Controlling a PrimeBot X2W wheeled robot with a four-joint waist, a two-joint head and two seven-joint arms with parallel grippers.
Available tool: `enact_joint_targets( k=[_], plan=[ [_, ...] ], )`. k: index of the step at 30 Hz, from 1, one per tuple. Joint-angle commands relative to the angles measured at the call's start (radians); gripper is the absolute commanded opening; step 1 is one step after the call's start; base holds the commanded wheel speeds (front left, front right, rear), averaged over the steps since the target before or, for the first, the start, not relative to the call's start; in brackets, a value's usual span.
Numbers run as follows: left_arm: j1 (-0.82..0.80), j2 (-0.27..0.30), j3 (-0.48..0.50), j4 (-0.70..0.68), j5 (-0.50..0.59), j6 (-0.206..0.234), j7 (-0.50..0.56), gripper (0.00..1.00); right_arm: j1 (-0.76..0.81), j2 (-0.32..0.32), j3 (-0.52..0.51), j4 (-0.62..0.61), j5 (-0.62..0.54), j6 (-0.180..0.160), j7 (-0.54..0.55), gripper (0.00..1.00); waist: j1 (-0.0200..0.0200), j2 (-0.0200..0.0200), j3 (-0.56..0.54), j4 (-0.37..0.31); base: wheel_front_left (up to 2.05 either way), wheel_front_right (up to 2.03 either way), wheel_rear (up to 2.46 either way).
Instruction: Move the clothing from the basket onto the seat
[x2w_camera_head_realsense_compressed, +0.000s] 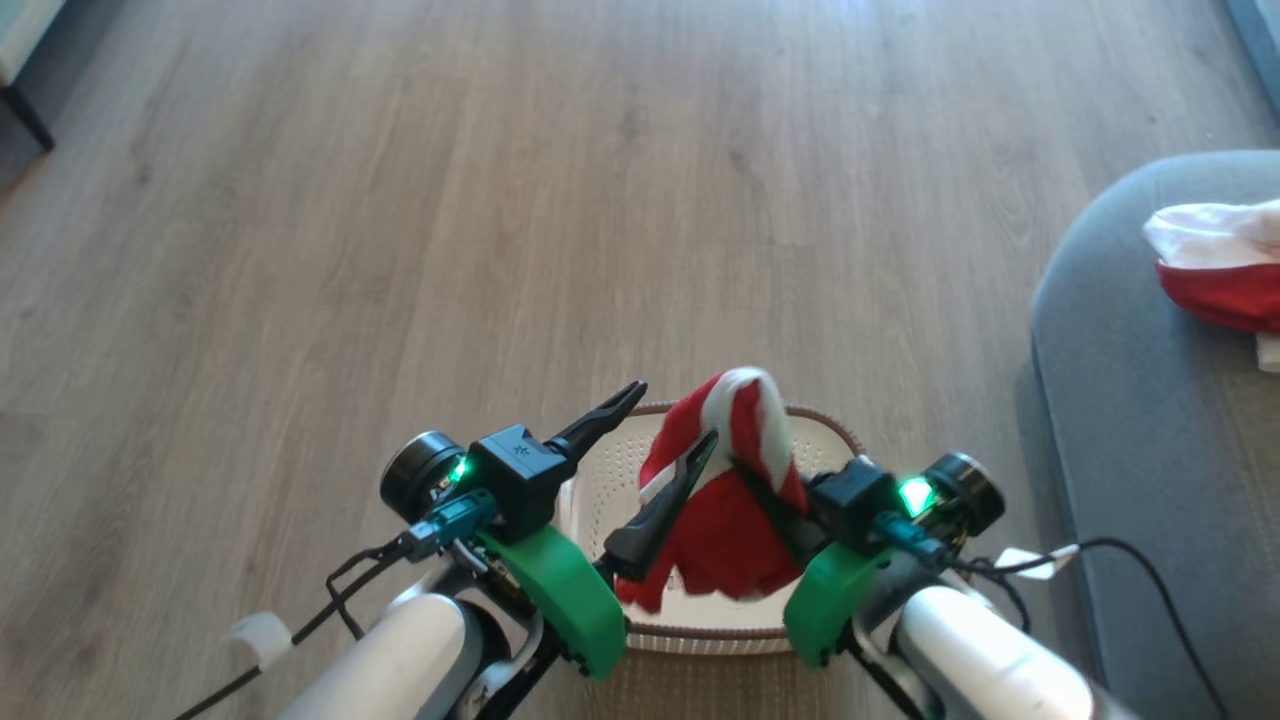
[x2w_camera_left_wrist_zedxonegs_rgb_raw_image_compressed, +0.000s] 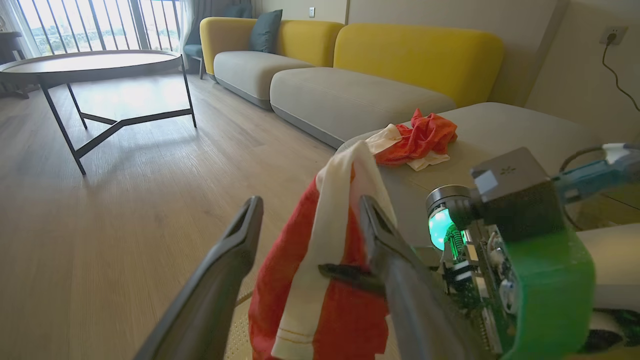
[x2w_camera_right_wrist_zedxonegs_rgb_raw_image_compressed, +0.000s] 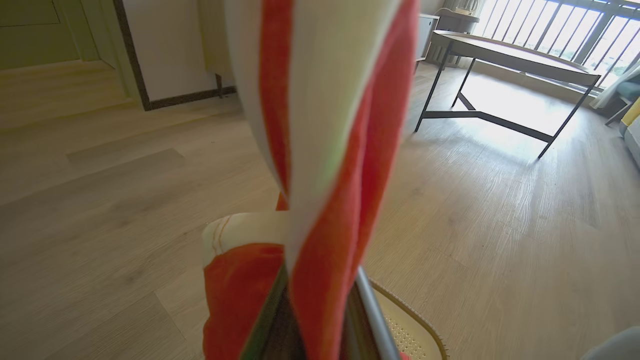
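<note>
The right end effector (x2w_camera_head_realsense_compressed: 745, 468) is clamped shut on a red jersey (x2w_camera_head_realsense_compressed: 735, 530). It pinches a bunched fold beside a white trim band, so the cloth hangs in a loose column over the basket (x2w_camera_head_realsense_compressed: 600, 480). Whether the lower hem touches the basket's bottom I cannot tell. A grip on a gathered fold rather than on an edge probably serves to bring the whole garment up at once without it spreading. The trim band loops above the fingers and flops over, which is why cloth hangs right before the lens in the right wrist view.

The left end effector (x2w_camera_head_realsense_compressed: 678, 412) stands wide open with one finger on each side of the hanging jersey, holding nothing. In the left wrist view one of its fingers (x2w_camera_left_wrist_zedxonegs_rgb_raw_image_compressed: 382, 240) lies against or just beside the cloth. Open like that it bears no weight, and the right arm alone carries the jersey. That suits the job, since the seat (x2w_camera_head_realsense_compressed: 1130, 420) is on the robot's right.

The basket stands on the floor (x2w_camera_head_realsense_compressed: 500, 200) just off the seat's rounded corner, near enough for a short swing across. A second red-and-white garment (x2w_camera_head_realsense_compressed: 1215, 265) lies crumpled on the seat top, in from that corner, so the task looks partly done. The held jersey seems to need more height before it goes right, or its hem may drag the light basket.
</note>
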Motion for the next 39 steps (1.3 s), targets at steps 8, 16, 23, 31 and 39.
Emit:
enact_joint_targets(
  k=[8,16,23,31,39],
  plan=[
    [-0.027,0.025,0.036,0.006,0.008,0.0,-0.041,1.0,-0.02,0.001,-0.049,-0.059,-0.024,0.007,-0.012,0.0,0.0,0.0,0.035,-0.12,0.0,0.0,0.0],
    [-0.017,0.033,0.028,-0.002,0.01,0.004,-0.051,1.0,0.001,-0.007,-0.116,-0.094,-0.049,0.007,-0.012,0.0,0.0,0.0,0.064,-0.278,0.0,0.0,0.0],
    [-0.025,0.037,0.026,-0.01,0.01,0.006,-0.049,1.0,0.036,-0.023,-0.205,-0.134,-0.068,0.007,-0.012,0.0,0.0,0.0,0.089,-0.336,0.0,0.0,0.0],
    [-0.032,0.041,0.019,-0.013,0.01,0.004,-0.048,1.0,0.062,-0.029,-0.277,-0.182,-0.096,0.007,-0.012,0.0,0.0,0.0,0.124,-0.343,0.0,0.0,0.0],
    [-0.052,0.052,0.013,-0.03,0.016,0.002,-0.038,1.0,0.045,-0.011,-0.371,-0.222,-0.113,0.007,-0.012,0.0,0.0,0.0,0.209,-0.328,0.0,0.0,0.0]
  ],
)
